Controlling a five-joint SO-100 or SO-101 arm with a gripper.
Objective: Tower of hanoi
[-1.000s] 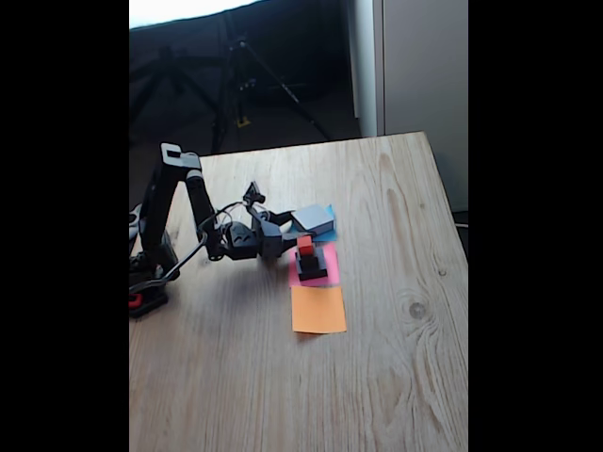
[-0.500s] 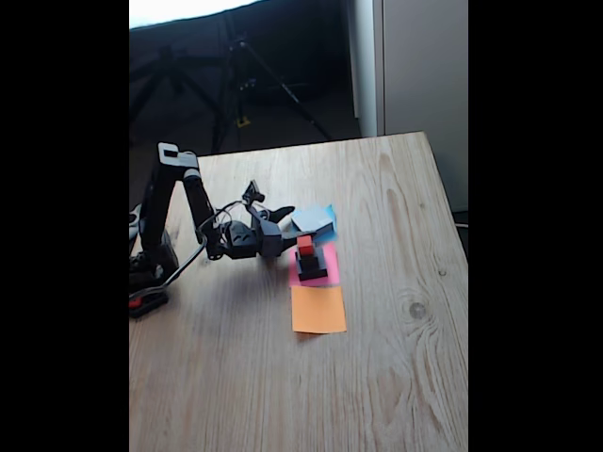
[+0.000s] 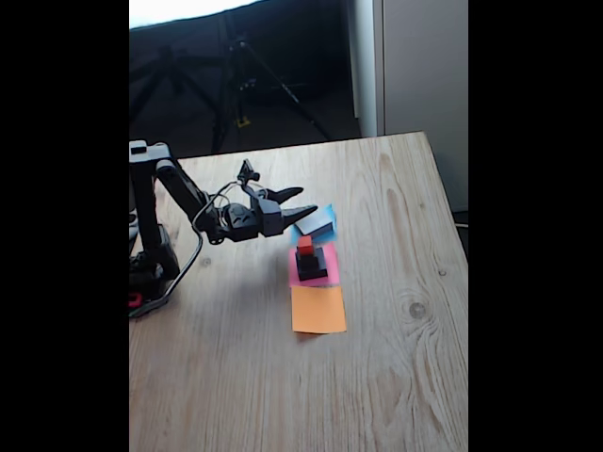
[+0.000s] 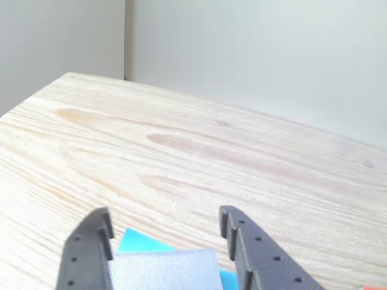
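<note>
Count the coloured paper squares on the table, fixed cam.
3. The blue paper square lies under the grey block, the pink paper square under the black-and-red stack, and the orange paper square lies bare, nearest the camera.

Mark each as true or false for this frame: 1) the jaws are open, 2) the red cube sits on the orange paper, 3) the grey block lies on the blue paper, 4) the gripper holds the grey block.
1) True: the gripper has its jaws spread apart.
2) False: the red cube tops the black blocks on the pink paper; the orange paper is bare.
3) True: the grey block lies on the blue paper.
4) False: it hovers over it, gripping nothing.
</note>
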